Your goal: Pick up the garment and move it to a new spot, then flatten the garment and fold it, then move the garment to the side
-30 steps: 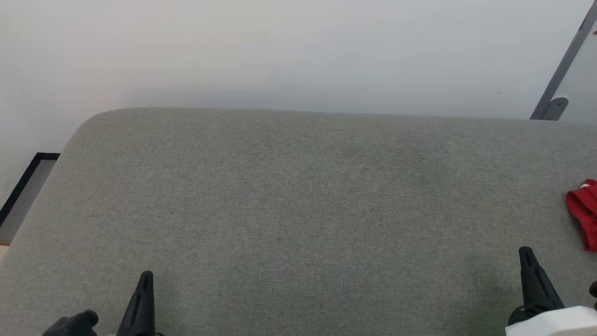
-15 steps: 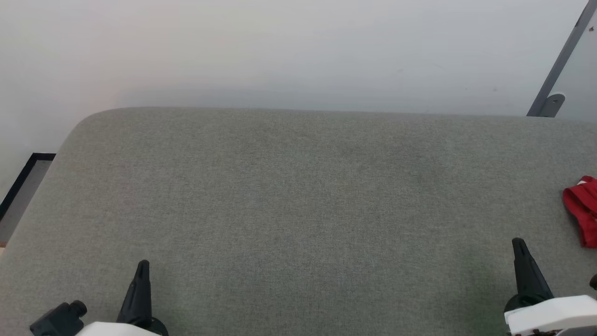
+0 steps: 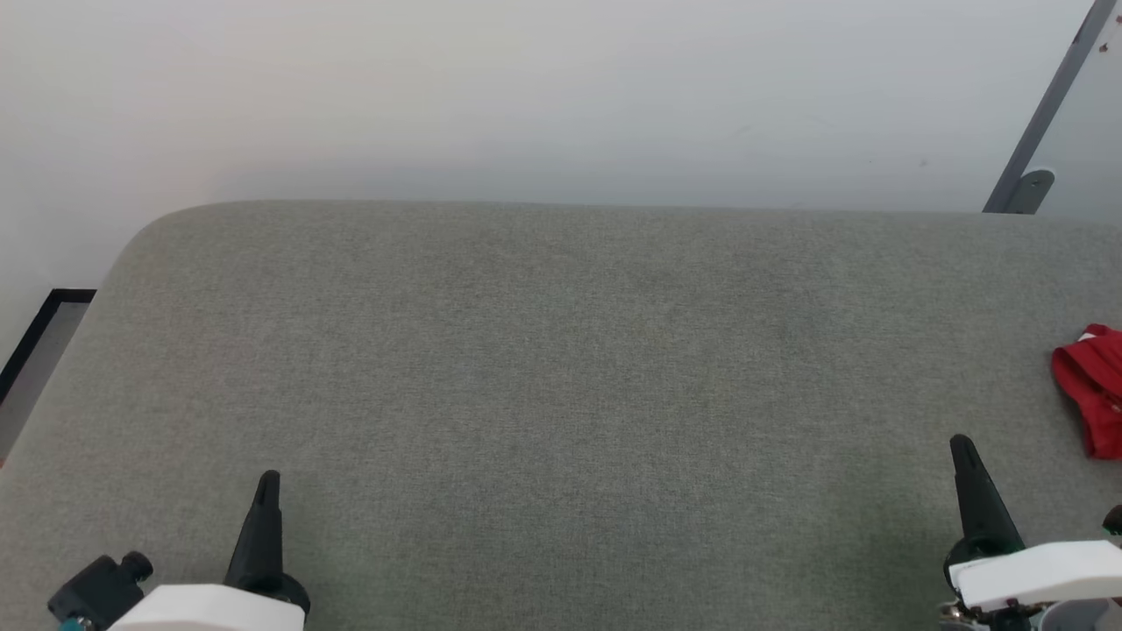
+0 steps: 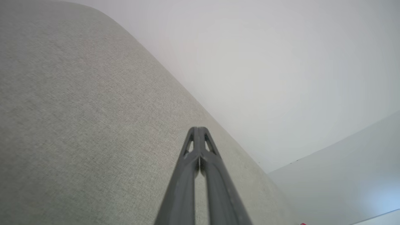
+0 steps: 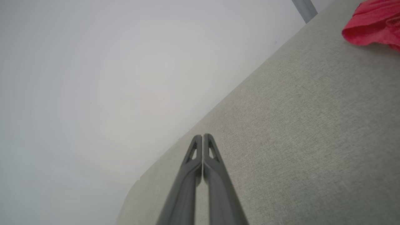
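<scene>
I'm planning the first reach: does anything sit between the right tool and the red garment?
Nothing visible does: bare grey cushion runs from the shut right tool to the garment, bunched at the head view's right edge.

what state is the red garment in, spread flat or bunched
Bunched: the red garment lies as a rumpled heap on the grey fabric surface, partly out of frame.

My fingers (image 4: 184,181) look like dark, smooth, matt plastic, and the wrist shells (image 3: 1034,570) like smooth white plastic. The cushion (image 3: 561,368) is grey woven cloth, coarse and matt. At its right edge the garment (image 3: 1091,394) is soft, creased red cloth.
</scene>
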Available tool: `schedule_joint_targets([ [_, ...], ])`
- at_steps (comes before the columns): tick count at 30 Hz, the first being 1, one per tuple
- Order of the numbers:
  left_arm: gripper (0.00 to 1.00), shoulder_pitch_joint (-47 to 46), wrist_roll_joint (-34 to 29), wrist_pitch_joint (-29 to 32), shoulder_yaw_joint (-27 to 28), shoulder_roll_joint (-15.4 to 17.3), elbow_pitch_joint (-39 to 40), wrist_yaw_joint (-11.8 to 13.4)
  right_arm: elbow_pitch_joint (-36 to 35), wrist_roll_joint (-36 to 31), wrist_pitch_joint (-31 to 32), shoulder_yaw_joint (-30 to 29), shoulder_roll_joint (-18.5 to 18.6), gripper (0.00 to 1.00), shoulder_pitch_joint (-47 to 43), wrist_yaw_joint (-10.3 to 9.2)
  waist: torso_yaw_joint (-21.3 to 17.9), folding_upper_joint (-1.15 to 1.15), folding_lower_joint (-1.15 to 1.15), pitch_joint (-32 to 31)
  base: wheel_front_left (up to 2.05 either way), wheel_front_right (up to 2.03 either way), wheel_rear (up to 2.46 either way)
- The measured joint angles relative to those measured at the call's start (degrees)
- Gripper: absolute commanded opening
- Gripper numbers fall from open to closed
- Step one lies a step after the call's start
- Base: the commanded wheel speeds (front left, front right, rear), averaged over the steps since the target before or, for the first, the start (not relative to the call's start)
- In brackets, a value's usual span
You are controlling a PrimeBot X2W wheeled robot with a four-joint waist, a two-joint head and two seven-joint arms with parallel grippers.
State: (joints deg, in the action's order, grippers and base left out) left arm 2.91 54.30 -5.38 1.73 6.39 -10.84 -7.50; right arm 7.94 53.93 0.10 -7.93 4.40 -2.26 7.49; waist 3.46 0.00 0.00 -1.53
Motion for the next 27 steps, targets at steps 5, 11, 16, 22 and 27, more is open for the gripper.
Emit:
schedule_joint_targets([
  [5, 0.00, -0.6, 3.3, 0.9, 0.2, -0.3, -0.2, 0.0, 0.4, 3.2, 0.5, 0.1, -0.1, 0.00, 0.7, 0.00, -0.2, 0.00, 0.00, 0.1, 0.00, 0.00, 0.00],
  [11, 0.00, -1.6, 7.0, 1.9, 0.5, -0.5, -0.5, 0.0, 1.2, 6.8, 1.0, 0.2, -0.3, 0.00, 1.7, 0.00, -0.5, 0.00, 0.00, 0.2, 0.00, 0.00, 0.00],
  [16, 0.00, -2.1, 10.0, 2.9, 0.9, -0.7, -0.9, 0.0, 1.7, 9.7, 1.5, 0.3, -0.4, 0.00, 2.0, 0.00, -0.7, 0.00, 0.00, 0.3, 0.00, 0.00, 0.00],
  [22, 0.00, -2.8, 13.4, 3.7, 1.2, -0.9, -1.1, 0.0, 2.0, 13.0, 2.1, 0.4, -0.5, 0.00, 2.9, 0.00, -0.9, 0.00, 0.00, 0.5, 0.00, 0.00, 0.00],
  [27, 0.00, -3.7, 16.2, 4.5, 1.4, -1.0, -1.3, 0.0, 2.5, 15.7, 2.6, 0.5, -0.5, 0.00, 3.3, 0.00, -1.1, 0.00, 0.00, 0.6, 0.00, 0.00, 0.00],
])
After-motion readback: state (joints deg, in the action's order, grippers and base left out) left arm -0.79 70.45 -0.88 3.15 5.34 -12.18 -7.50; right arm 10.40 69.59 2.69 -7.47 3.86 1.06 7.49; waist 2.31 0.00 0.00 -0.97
